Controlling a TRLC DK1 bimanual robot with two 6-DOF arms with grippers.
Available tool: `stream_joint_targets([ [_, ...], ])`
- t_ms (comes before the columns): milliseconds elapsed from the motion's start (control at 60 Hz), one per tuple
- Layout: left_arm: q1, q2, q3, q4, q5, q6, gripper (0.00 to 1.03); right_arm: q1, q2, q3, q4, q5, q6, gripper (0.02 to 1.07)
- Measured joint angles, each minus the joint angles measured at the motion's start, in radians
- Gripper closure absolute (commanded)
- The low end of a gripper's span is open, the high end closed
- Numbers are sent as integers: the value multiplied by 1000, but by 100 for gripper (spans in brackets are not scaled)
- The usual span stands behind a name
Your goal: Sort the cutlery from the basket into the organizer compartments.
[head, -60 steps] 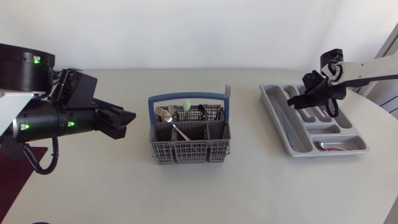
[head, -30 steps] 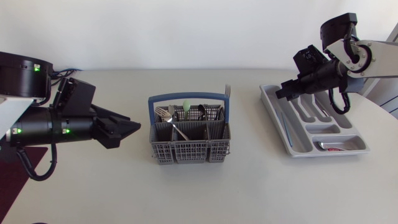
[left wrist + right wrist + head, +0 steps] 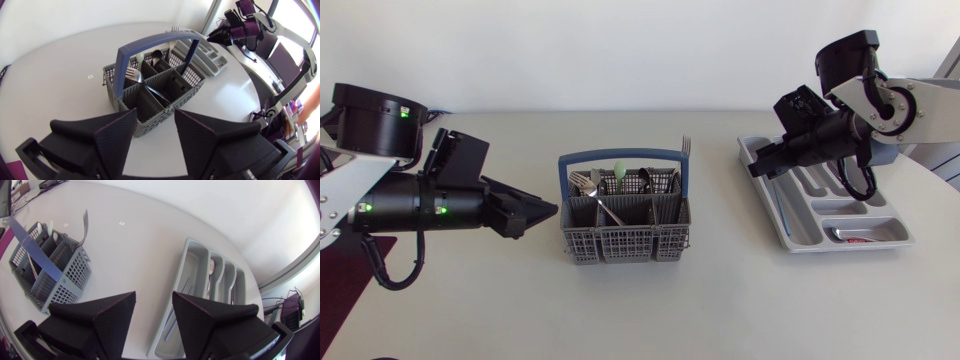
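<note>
- Left gripper is released: in the left wrist view its two wedge fingers stand wide apart with nothing between them
- From above, that gripper points its tips at the left wall of the basket, close beside it; the left wrist view shows the basket just ahead of the fingers, not clasped
- Right gripper is also released: in the right wrist view the fingers are spread and hold nothing
- It hangs over the back corner of the organizer on the side facing the basket; the right wrist view shows the organizer below and ahead of it
- The grey mesh basket stands mid-table with its blue handle arched upright across it
- Cutlery sits inside it: a fork leaning in a left cell, a green-tipped piece at the back and another fork standing tines-up at the back right corner
- The organizer lies well apart from the basket, toward the right arm
- A spoon lies in the organizer's crosswise front compartment
- Slim bluish pieces lie in the long compartment nearest the basket, and a spoon bowl shows in the next one along
- The right wrist view also catches the basket off beside the gripper
</note>
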Motion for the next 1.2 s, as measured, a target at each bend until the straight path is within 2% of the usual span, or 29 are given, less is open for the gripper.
stream_joint_targets([
  [100, -44, -10, 8, -1, -35, 0, 39, 8, 0, -2, 0, 3, 0, 52],
  [400, -118, -15, 23, -19, -71, 6, 30, 14, -2, -26, 1, 8, 0, 52],
  [450, -132, -15, 23, -19, -109, 13, 27, 15, -2, -32, 1, 9, 0, 52],
  [467, -141, -15, 23, -19, -134, 18, 26, 15, -2, -34, 2, 10, 0, 52],
  [483, -167, -15, 23, -17, -195, 30, 26, 16, -2, -39, 1, 11, 0, 52],
  [533, -205, -15, 20, 8, -240, 38, 27, 21, -2, -43, 2, 12, 0, 52],
  [683, -202, -16, -3, 75, -256, 54, 27, 36, -2, -43, 3, 19, 0, 52],
  [1033, -205, 5, -22, 126, -261, 117, 28, 48, -2, -43, 3, 26, 0, 52],
  [1133, -256, 5, -22, 126, -407, 116, 28, 52, -2, -45, 4, 26, 0, 52],
  [1200, -296, 5, -22, 118, -439, 115, 26, 56, -2, -47, 4, 26, 0, 52],
])
